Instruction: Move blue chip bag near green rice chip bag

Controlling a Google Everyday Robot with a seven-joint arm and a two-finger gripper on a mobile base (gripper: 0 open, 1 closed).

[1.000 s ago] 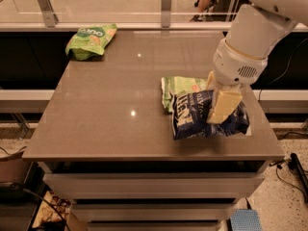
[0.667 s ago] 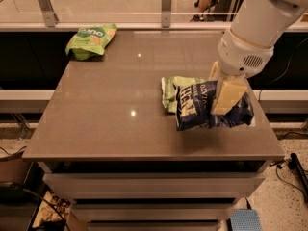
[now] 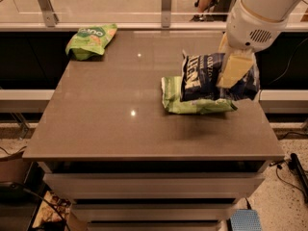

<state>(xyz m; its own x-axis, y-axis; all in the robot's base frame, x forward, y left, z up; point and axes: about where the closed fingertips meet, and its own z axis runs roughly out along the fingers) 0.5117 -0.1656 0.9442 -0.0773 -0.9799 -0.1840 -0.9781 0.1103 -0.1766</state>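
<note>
My gripper [image 3: 231, 73] is shut on the blue chip bag [image 3: 202, 78], a dark navy glossy bag with white lettering. I hold it lifted off the table at the right side, just above the pale green Kettle bag [image 3: 192, 104]. The green rice chip bag [image 3: 90, 40] is small and bright green with white logo lettering. It lies at the table's far left corner, well away from the blue bag.
The grey table [image 3: 120, 129] has a front edge near me and a glass railing [image 3: 166, 4] behind it. A person's legs [image 3: 209, 1] show beyond the railing. Drawers [image 3: 154, 186] sit under the tabletop.
The gripper has lifted the blue chip bag up off the table and carried it slightly back, over the pale green Kettle bag. The other bags have not moved.
</note>
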